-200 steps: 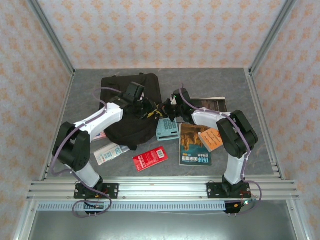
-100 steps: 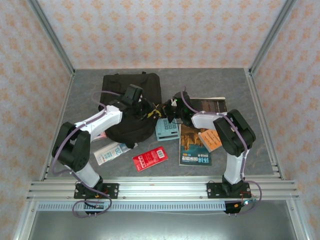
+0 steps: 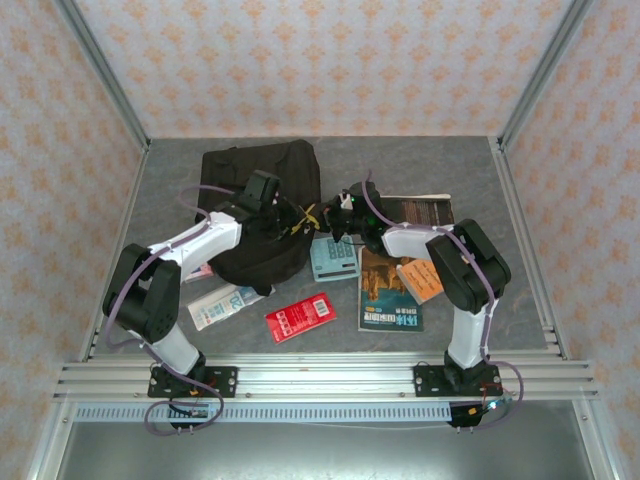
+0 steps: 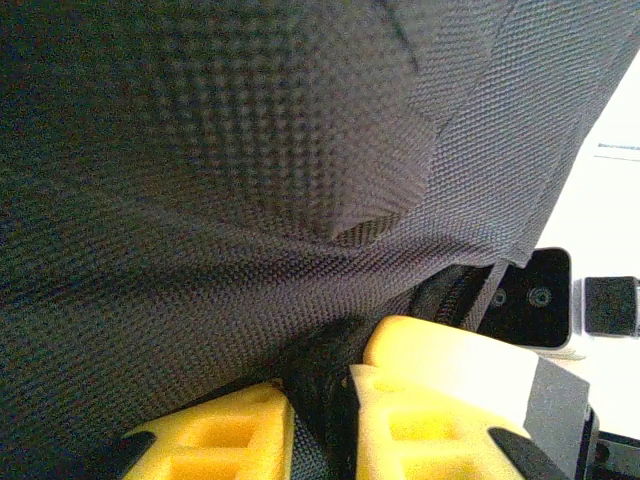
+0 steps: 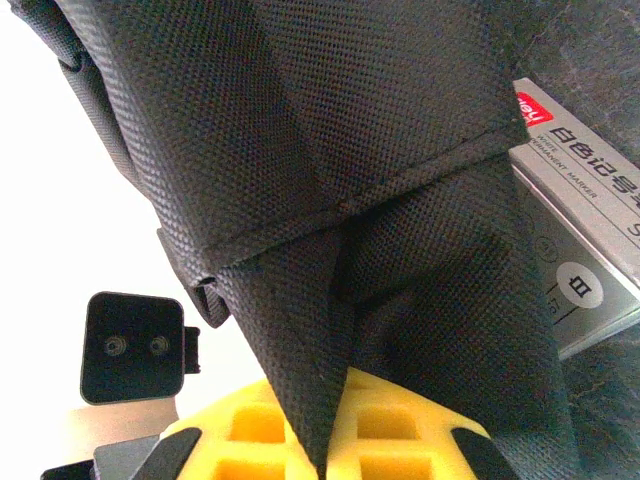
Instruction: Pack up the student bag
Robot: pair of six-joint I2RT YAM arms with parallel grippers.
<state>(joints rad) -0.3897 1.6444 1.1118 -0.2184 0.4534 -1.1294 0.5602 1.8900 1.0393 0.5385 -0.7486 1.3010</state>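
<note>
Top external: magazine point(image 3: 388, 290), red packet point(image 3: 300, 318) near student bag point(image 3: 250, 170)

Both arms reach from the bench's near edge toward its middle, elbows bent outward, wrists nearly meeting. The left end effector point(image 4: 325, 385) pinches fabric of the student bag point(image 3: 250, 175) between narrowly parted fingers. The right end effector point(image 5: 320, 400) clamps it tight.
</note>
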